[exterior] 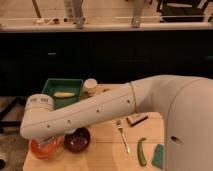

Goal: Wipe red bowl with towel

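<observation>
The red bowl (42, 149) sits at the front left corner of the wooden table (107, 150). My white arm reaches across the table from the right and bends down over the bowl. My gripper (48, 141) hangs below the arm's end, inside or just above the bowl, mostly hidden by the arm. I cannot make out the towel; it is hidden under the arm or in the bowl.
A dark bowl (77, 140) stands right beside the red bowl. Behind are a green tray (55, 86) holding a yellow item (64, 94) and a white cup (90, 86). A fork (122, 135), a brown bar (136, 120), a green pepper (142, 152) and a teal sponge (159, 155) lie to the right.
</observation>
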Tool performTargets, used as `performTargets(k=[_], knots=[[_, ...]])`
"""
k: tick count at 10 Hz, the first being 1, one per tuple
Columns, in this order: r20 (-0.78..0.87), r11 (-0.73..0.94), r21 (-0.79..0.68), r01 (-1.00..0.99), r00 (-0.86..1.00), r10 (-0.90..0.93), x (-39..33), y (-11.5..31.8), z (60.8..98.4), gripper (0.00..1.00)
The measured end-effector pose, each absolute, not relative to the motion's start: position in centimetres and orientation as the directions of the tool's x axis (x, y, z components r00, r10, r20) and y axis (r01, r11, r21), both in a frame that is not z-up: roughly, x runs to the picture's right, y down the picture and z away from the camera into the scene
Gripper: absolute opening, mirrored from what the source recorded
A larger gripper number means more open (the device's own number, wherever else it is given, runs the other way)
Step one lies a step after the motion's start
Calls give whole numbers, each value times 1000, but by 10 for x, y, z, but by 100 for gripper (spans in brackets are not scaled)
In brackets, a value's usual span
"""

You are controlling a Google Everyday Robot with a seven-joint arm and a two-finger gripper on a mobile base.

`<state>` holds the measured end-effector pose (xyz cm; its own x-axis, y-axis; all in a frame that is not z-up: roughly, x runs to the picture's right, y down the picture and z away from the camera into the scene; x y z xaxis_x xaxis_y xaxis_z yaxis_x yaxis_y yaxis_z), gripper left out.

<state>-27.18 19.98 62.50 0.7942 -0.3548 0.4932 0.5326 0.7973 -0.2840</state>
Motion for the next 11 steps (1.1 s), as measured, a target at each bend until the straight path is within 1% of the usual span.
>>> performTargets(k=[2, 5, 7, 11], knots=[[509, 775, -276, 568, 770, -384, -295, 204, 624, 0], [529, 731, -297, 614, 743, -409, -330, 228, 639, 0], [562, 731, -312, 607, 739, -373, -340, 242, 652, 0], [637, 743, -334, 580, 720, -276, -345, 249, 670, 0]])
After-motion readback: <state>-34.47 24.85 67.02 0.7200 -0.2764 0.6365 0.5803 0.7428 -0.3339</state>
